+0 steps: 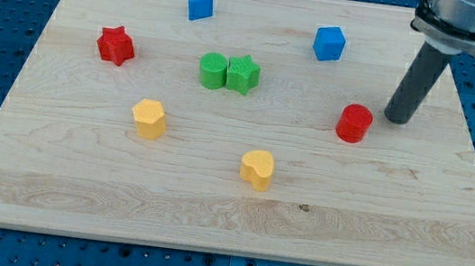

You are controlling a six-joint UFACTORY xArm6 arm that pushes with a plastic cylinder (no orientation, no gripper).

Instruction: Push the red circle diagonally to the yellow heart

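Note:
The red circle (354,123) stands at the board's right of centre. The yellow heart (258,168) lies below and to its left, near the board's lower middle. My tip (396,119) rests on the board just right of the red circle and slightly above it, with a small gap between them. The dark rod rises from the tip toward the view's top right.
A yellow hexagon (148,118) lies at the left of centre. A red star (116,45) is at the upper left. A green circle (213,70) and a green star (243,74) touch at the centre. Two blue blocks (200,4) (328,43) sit near the top. The wooden board (228,214) lies on a blue perforated table.

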